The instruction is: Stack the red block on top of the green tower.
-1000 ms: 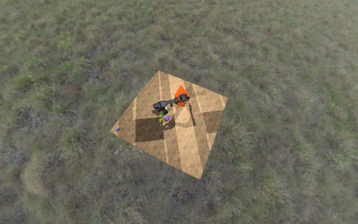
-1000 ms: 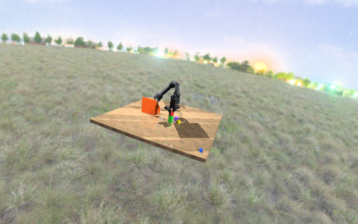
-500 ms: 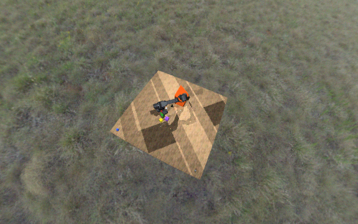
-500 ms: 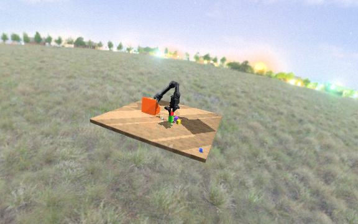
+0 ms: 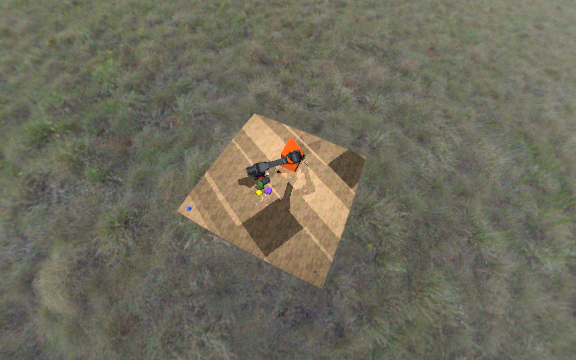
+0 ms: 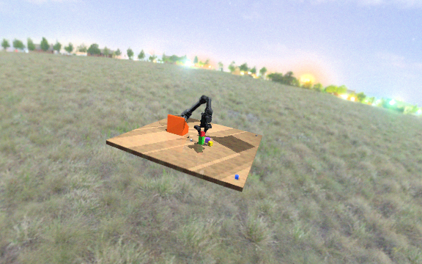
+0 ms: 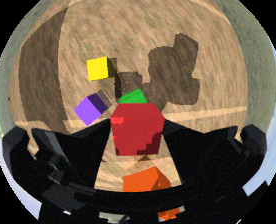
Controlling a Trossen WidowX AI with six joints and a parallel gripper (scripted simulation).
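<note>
The red block (image 5: 260, 179) (image 6: 202, 134) (image 7: 137, 130) sits on top of the green tower (image 5: 261, 185) (image 6: 201, 140) (image 7: 133, 96), roughly upright in the exterior view. In the wrist view the red block hides most of the tower. My gripper (image 5: 262, 178) (image 6: 202, 133) (image 7: 135, 122) is around the red block, with a finger on each side. Whether a finger still touches it is too small to tell. The tower stands upright on the wooden table (image 5: 218, 200) (image 6: 152, 148).
A purple block (image 5: 268, 190) (image 6: 207, 139) (image 7: 90, 109) and a yellow block (image 5: 259, 193) (image 6: 210, 144) (image 7: 98, 69) lie close beside the tower. A large orange wedge (image 5: 291, 145) (image 6: 176, 125) (image 7: 139, 180) stands by the arm's base. A blue block (image 5: 189, 208) (image 6: 237, 177) lies near a table corner.
</note>
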